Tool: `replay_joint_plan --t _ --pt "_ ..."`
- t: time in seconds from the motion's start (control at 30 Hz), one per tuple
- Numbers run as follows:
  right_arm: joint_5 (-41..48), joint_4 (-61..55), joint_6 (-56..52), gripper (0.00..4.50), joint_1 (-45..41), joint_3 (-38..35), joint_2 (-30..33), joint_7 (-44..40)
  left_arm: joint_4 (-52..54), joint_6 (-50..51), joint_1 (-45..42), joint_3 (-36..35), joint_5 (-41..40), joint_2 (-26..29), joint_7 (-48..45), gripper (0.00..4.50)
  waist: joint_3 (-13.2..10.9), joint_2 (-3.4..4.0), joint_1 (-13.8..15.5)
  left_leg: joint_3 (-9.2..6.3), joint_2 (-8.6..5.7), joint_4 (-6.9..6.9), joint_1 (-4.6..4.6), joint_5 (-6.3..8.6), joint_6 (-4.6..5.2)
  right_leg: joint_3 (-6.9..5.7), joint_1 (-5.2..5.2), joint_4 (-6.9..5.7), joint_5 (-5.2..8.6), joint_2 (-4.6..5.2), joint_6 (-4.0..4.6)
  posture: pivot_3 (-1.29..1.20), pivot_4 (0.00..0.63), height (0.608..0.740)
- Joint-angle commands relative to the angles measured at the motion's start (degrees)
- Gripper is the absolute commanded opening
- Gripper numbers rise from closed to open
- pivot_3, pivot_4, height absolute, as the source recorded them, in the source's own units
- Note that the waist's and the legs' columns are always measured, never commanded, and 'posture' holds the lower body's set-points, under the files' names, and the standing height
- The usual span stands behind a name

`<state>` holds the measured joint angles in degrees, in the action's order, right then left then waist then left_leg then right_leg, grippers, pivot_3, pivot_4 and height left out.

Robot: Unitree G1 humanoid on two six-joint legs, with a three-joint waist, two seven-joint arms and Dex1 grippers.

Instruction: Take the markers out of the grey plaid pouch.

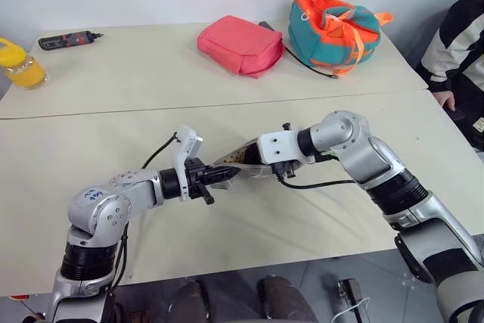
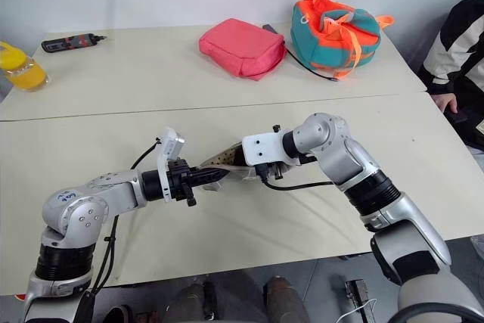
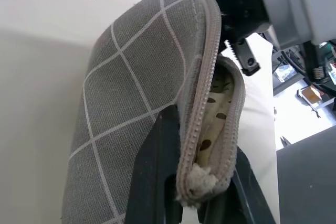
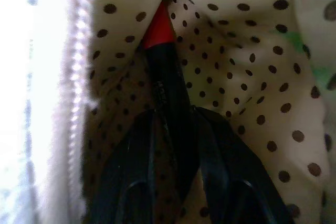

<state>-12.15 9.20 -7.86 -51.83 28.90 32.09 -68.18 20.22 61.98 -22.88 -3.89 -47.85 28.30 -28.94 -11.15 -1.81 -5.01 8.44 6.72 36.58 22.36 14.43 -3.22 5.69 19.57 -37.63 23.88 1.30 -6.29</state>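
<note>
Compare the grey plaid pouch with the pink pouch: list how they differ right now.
1. The grey plaid pouch is held up off the table, pinched at one end by the left gripper; the pink pouch lies on the far table, untouched.
2. The grey plaid pouch is unzipped, showing its dotted lining, with the right gripper reaching inside; no opening shows on the pink pouch.
3. Grey fabric with white grid lines against plain pink.
Both are soft fabric pouches.

Stereo head views down over table (image 1: 227, 209), wrist cameras close against pouch (image 3: 136, 77)
</note>
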Motion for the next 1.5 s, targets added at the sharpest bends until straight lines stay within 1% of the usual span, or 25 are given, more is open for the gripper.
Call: replay_joint_plan --t 0.03,0.2,0.37,0.47,0.6,0.67,0.77,0.97,1.0,1.1,1.17,1.23,1.3,1.4,1.5 --pt "-1.42 0.91 1.08 1.20 -0.51 0.19 -0.89 0.88 1.99 0.07 0.74 -0.89 -1.21 0.29 -0.49 0.00 0.00 0.00 0.00 0.00 0.00 0.00 0.00 0.00 0.00 0.00 0.01 -0.01 0.00 0.00 0.00 0.00 0.150 0.740" --pt "-4.63 5.14 3.58 1.20 -0.20 1.25 -2.78 3.84 1.40 0.42 0.87 -1.75 -2.22 -1.05 0.39 0.00 0.00 0.00 -0.05 0.00 0.01 0.02 -0.02 0.00 0.00 0.00 -0.01 -0.05 0.00 -0.01 0.00 0.00 0.150 0.740" --pt "-6.04 9.44 2.76 1.20 0.36 1.00 -5.51 6.51 1.55 0.74 1.02 -1.88 -2.39 -1.31 0.72 0.00 0.00 0.00 -0.43 0.00 0.04 0.00 -0.11 0.00 0.00 0.01 -0.11 -0.13 0.00 -0.05 0.00 0.00 0.150 0.740" --pt "-6.19 10.20 2.37 1.20 0.76 1.18 -6.22 5.97 1.71 0.98 1.06 -1.95 -2.50 -1.34 0.88 0.00 0.00 0.00 -0.76 0.00 0.05 0.09 -0.16 0.00 0.00 0.02 -0.19 -0.17 0.00 -0.06 0.00 0.00 0.150 0.740" --pt "-5.76 9.11 2.14 0.50 1.69 1.03 -5.59 4.15 1.77 1.36 0.85 -2.31 -2.60 -1.42 1.10 0.00 0.01 -0.01 -0.95 -0.03 0.07 0.25 -0.20 0.00 0.00 0.01 -0.29 -0.22 0.00 -0.08 0.00 0.00 0.150 0.740" --pt "-5.50 7.90 2.03 0.03 1.71 0.25 -4.95 3.58 1.88 1.30 0.96 -2.43 -2.41 -1.29 1.20 0.00 0.01 -0.01 -1.01 -0.04 0.08 0.30 -0.22 0.00 0.00 0.01 -0.33 -0.22 0.00 -0.09 0.00 0.00 0.150 0.740" --pt "-4.38 4.96 0.81 0.03 1.50 -1.46 -3.49 1.93 1.72 1.07 1.15 -2.71 -2.08 -0.98 1.13 0.00 0.00 -0.01 -0.90 -0.04 0.07 0.35 -0.20 0.00 0.00 0.02 -0.33 -0.23 0.00 -0.08 0.00 0.00 0.150 0.740" --pt "2.69 -6.27 -7.79 0.03 1.75 -6.40 -0.21 -3.88 -0.84 -0.83 0.53 -3.97 -0.30 -0.09 1.12 0.00 0.00 0.00 -0.28 -0.03 0.05 0.22 -0.08 0.01 -0.01 0.03 -0.08 -0.20 0.00 -0.06 0.00 0.00 0.150 0.740" --pt "4.05 -7.73 -9.21 0.03 1.48 -7.31 -0.01 -4.39 -1.62 -0.29 0.05 -5.00 -1.29 -0.50 1.50 0.00 0.00 0.00 -0.14 -0.03 0.07 0.19 -0.08 0.03 -0.04 0.02 -0.07 -0.19 0.00 -0.07 0.00 0.00 0.150 0.740" --pt "7.11 -10.86 -13.39 0.03 0.05 -9.16 0.32 -5.74 -4.35 6.37 -2.09 -11.13 -11.87 -3.61 3.87 0.00 -0.01 0.00 0.12 -0.01 0.07 0.11 -0.08 0.04 -0.05 0.02 -0.01 -0.18 0.00 -0.07 0.00 0.00 0.150 0.740" --pt "8.30 -12.17 -15.08 0.03 -0.81 -9.66 1.19 -6.68 -4.03 10.83 -2.12 -12.39 -17.71 -2.82 2.53 0.00 -0.01 -0.01 0.11 -0.02 0.07 0.12 -0.02 0.04 -0.04 0.01 0.03 -0.18 0.00 -0.06 0.00 0.00 0.150 0.740" --pt "9.32 -13.17 -16.65 0.03 -1.19 -9.50 2.28 -7.74 -1.40 12.97 -0.68 -10.81 -19.35 0.33 -0.92 0.00 -0.02 -0.02 0.13 -0.02 0.03 0.03 0.00 0.05 -0.03 0.01 0.03 -0.14 0.00 0.03 -0.01 0.00 0.150 0.740" --pt "9.08 -13.99 -17.08 0.03 -1.38 -8.20 4.05 -9.07 -1.07 13.87 0.14 -9.60 -19.13 2.03 -1.44 0.00 -0.02 -0.02 0.12 -0.03 0.03 -0.12 0.00 0.05 -0.03 0.00 0.03 -0.09 0.00 0.03 -0.01 0.00 0.150 0.740" --pt "9.58 -15.43 -18.47 0.03 -1.53 -6.93 5.24 -10.25 -2.37 14.15 -0.65 -10.68 -21.77 1.27 -0.35 0.00 -0.03 -0.03 0.17 -0.02 -0.01 -0.17 -0.01 0.04 -0.03 -0.01 0.02 -0.02 0.00 0.03 -0.01 0.00 0.150 0.740" --pt "8.09 -16.41 -18.61 0.03 -1.16 -4.55 6.32 -10.99 -3.63 13.54 -0.77 -10.81 -21.01 1.12 1.08 0.00 -0.03 -0.03 0.18 -0.02 -0.01 -0.14 0.00 0.04 -0.03 0.00 0.01 -0.01 0.00 0.03 -0.01 0.00 0.150 0.740"
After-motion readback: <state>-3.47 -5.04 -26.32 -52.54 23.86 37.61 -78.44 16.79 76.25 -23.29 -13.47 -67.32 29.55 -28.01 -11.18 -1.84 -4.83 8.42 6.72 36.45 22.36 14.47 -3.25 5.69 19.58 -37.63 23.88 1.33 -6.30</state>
